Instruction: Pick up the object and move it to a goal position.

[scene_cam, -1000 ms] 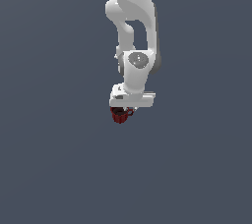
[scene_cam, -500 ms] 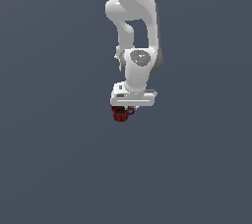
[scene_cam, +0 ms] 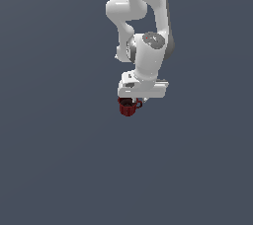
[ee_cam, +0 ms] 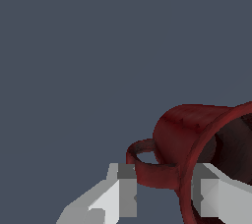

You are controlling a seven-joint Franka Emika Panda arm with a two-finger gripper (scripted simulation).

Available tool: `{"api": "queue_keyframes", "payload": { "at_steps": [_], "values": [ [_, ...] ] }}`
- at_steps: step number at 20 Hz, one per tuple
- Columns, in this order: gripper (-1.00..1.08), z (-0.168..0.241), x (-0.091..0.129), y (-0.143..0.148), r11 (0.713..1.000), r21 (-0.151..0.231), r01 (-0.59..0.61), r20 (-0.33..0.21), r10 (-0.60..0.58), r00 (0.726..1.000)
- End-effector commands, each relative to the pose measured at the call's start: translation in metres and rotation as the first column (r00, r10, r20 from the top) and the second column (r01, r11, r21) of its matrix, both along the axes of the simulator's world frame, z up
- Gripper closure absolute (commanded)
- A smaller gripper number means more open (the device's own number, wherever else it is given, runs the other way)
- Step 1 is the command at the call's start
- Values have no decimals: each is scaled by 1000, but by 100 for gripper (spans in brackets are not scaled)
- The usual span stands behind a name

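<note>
The object is a small dark red mug (scene_cam: 129, 107) with a side handle, hanging just under the white arm's hand in the exterior view. My gripper (scene_cam: 130, 100) is shut on it from above. In the wrist view the mug (ee_cam: 189, 127) fills the lower corner, tilted, showing its dark inside. Its handle and rim wall sit between the two pale fingers (ee_cam: 123, 191), and my gripper (ee_cam: 165, 188) pinches the mug there. The rest of the mug runs off the picture's edge. No goal marker shows in either view.
A plain dark grey-blue ground (scene_cam: 59, 160) fills both views with nothing else on it. The white arm (scene_cam: 148, 26) comes down from the top of the exterior view.
The arm and the held mug have shifted slightly up and towards the exterior view's right. The grip on the mug is unchanged.
</note>
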State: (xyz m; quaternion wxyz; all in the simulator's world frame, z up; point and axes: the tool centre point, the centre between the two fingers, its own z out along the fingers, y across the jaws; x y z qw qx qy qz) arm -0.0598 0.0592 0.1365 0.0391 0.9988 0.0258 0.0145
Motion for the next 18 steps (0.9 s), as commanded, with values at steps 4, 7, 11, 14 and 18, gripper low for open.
{"api": "queue_keyframes", "payload": {
  "at_steps": [4, 7, 11, 14, 18],
  "values": [
    [108, 50, -4, 30, 1000, 0, 0, 3, 0, 1000],
    [108, 74, -6, 44, 1000, 0, 0, 3, 0, 1000],
    [108, 99, -7, 60, 1000, 0, 1, 3, -1, 1000],
    [108, 112, -8, 68, 1000, 0, 1, 3, -1, 1000],
    [108, 123, -8, 75, 1000, 0, 1, 3, -1, 1000]
  ]
}}
